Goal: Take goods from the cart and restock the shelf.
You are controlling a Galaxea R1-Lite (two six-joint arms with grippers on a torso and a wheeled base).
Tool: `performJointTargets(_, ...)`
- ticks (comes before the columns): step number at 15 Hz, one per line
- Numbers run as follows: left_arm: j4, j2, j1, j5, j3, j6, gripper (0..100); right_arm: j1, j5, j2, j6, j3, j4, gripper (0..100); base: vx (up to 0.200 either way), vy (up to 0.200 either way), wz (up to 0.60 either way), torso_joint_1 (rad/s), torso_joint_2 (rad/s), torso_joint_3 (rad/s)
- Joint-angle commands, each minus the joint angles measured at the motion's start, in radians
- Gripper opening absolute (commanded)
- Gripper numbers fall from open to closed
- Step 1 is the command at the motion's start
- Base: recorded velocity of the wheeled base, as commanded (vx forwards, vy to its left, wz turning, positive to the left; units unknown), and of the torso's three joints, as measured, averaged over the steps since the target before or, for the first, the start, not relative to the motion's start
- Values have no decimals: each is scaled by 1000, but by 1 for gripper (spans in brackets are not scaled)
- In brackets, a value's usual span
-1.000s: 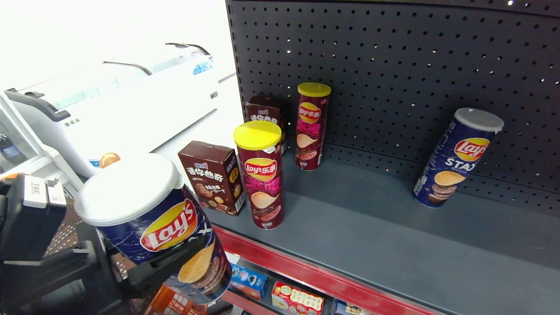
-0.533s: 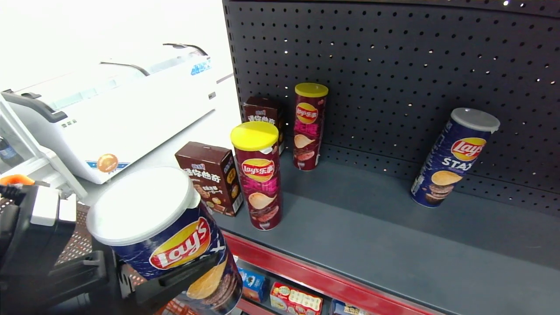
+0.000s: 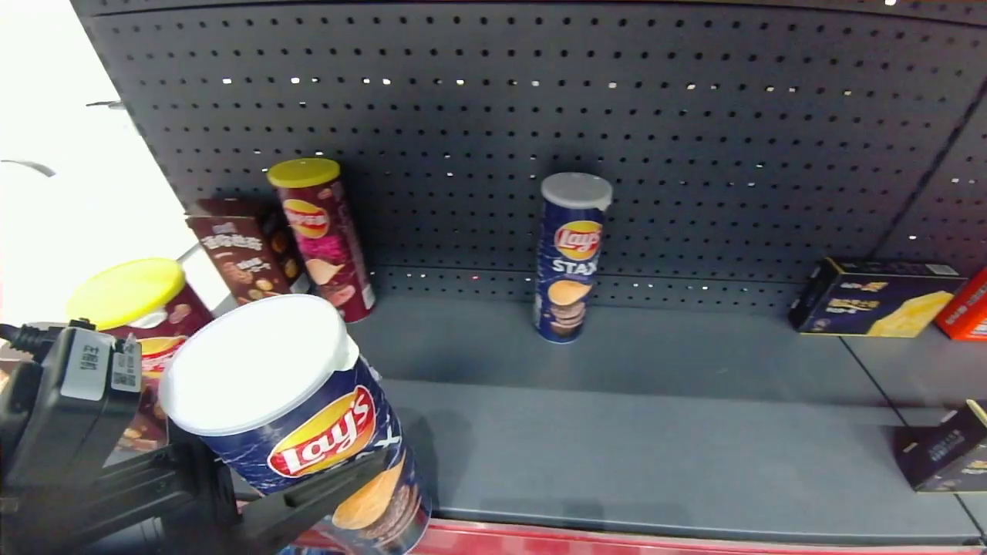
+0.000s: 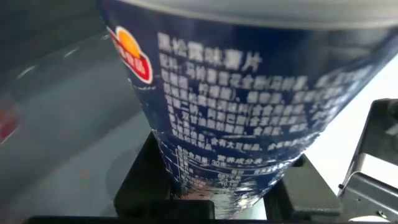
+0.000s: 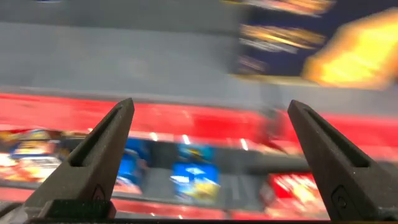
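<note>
The left gripper (image 3: 324, 482) is nearest. Its fingers (image 3: 308, 493) are clenched on a blue chip can (image 3: 293, 401) with a white lid. The can is tilted, and it sits well in front of and to the left of the standing blue can (image 3: 569, 258). It hangs over the shelf's red front edge (image 3: 617, 539).

The right gripper (image 5: 211, 143) has its fingers (image 5: 99, 162) released and spread wide, with nothing between them. It faces the same red edge, and blurred packages (image 5: 186, 174) lie on a lower level beyond it.

Just behind the held can, farther left of the standing blue can, is a maroon can (image 3: 135, 308) with a yellow lid. A dark box (image 3: 944, 455) lies on the grey shelf board (image 3: 655, 432), forward and far right of the standing blue can.

At the back, the standing blue can is upright against the pegboard (image 3: 694, 116). To its left, well apart, a second maroon can (image 3: 324, 239) leans beside a brown box (image 3: 243, 258). To its right, well apart, a navy box (image 3: 875, 297) lies flat, and an orange box (image 3: 968, 308) sits just beyond that.
</note>
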Motion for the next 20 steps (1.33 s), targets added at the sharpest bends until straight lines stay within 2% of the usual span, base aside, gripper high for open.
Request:
performJointTargets(1,0,0,4,0,2,0,0,0,-1,0,1,0,0,100,0,0,0,0,0,0)
performJointTargets(5,0,-6,17,3,7,-1,0,0,1,0,1,0,0,100,0,0,0,0,0,0)
performJointTargets(8,0,-9,54,2,1,-3,0,0,2,0,-1,0,0,100,0,0,0,0,0,0)
performJointTargets(19,1,-45,63,8,44,-6,0,0,1,0,-4,0,0,100,0,0,0,0,0,0)
performJointTargets(20,1,-46,63,8,50,-6,0,0,5,0,-4,-2,0,100,0,0,600,2,-7,2)
